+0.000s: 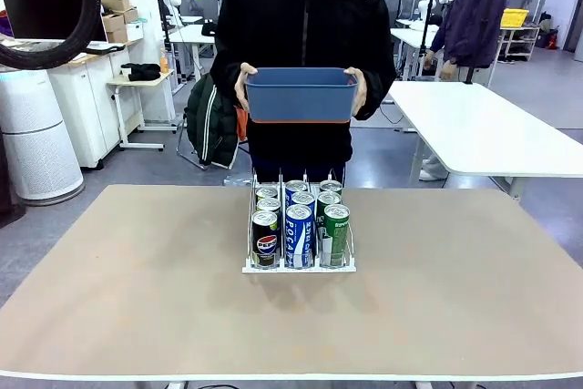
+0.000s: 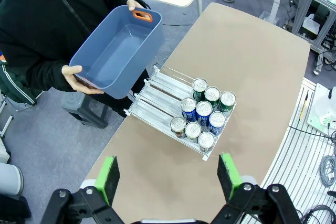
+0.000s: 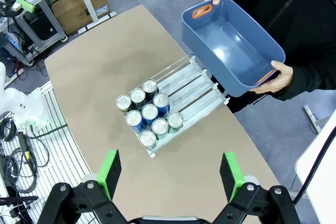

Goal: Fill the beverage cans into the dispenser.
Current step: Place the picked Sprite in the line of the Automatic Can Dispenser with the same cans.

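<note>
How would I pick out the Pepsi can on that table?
Find the white wire dispenser at the middle of the tan table. The Pepsi can stands at the front of its left lane; it is black, while its front-row neighbours are blue-and-white and green.

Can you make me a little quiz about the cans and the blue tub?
1. True or false: the blue tub has cans inside it.
2. How many beverage cans stand in the dispenser? A six, B nine, C twelve.
3. Who holds the tub: the person's hands or a gripper?

Key
1. False, it is empty.
2. B, three per lane, bunched at the end away from the person.
3. The person's hands; the left gripper and right gripper have open jaws high above the table.
</note>
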`<control>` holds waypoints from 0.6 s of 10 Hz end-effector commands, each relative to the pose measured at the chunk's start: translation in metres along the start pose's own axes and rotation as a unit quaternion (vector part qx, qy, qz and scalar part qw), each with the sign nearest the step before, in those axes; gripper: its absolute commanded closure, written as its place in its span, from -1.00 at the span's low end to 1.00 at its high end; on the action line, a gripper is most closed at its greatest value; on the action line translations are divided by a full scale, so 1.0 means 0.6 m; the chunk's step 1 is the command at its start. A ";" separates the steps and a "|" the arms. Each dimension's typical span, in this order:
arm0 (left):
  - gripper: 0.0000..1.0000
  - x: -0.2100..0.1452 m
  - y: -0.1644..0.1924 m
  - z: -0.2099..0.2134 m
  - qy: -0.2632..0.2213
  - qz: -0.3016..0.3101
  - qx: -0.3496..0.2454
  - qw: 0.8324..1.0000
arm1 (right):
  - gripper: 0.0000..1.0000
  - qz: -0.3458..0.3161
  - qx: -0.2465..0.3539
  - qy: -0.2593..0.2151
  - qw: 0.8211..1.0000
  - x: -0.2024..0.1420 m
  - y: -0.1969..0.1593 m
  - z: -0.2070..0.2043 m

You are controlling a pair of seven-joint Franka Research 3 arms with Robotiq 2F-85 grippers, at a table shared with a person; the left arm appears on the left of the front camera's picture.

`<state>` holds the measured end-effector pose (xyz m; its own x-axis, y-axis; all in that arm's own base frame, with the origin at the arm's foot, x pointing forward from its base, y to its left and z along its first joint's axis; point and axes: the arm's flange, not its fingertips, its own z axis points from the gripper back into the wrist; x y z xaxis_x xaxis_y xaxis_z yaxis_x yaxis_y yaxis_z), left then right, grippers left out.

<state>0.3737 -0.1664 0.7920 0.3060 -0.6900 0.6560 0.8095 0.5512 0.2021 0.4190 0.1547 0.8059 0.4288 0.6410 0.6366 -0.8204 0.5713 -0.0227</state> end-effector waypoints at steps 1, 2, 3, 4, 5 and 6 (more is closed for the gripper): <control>-0.99 0.000 0.001 0.000 -0.004 0.003 -0.004 1.000 | -1.00 0.000 -0.007 0.005 1.000 -0.001 0.000 0.001; -0.99 0.000 0.001 0.000 -0.004 0.003 -0.004 1.000 | -1.00 0.000 -0.007 0.005 1.000 -0.001 0.000 0.001; -0.99 0.000 0.001 0.000 -0.004 0.003 -0.004 1.000 | -1.00 0.000 -0.007 0.005 1.000 -0.001 0.000 0.001; -0.99 0.000 0.001 0.000 -0.004 0.003 -0.004 1.000 | -1.00 0.000 -0.007 0.005 1.000 -0.001 0.000 0.001; -0.99 0.000 0.001 0.000 -0.004 0.003 -0.004 1.000 | -1.00 0.000 -0.007 0.005 1.000 -0.001 0.000 0.001; -0.99 0.000 0.001 0.000 -0.004 0.003 -0.004 1.000 | -1.00 0.000 -0.007 0.005 1.000 -0.001 0.000 0.001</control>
<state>0.3737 -0.1664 0.7920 0.3060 -0.6900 0.6560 0.8095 0.5512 0.2021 0.4190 0.1547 0.8059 0.4288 0.6410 0.6366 -0.8204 0.5713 -0.0227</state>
